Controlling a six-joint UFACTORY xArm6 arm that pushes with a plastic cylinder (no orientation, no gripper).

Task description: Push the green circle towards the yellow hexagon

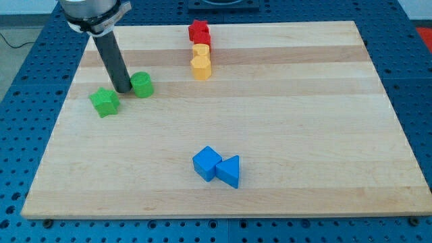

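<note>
Up in the frame's upper left, my tip [124,89] (a bare rod, holding nothing) touches the green circle [142,85] on its left side; the yellow hexagon [201,67] sits well apart, toward the right.

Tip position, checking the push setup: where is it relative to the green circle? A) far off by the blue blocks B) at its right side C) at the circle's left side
C: my tip stands against the view's left side of the green circle, with the green star at its lower left.
</note>
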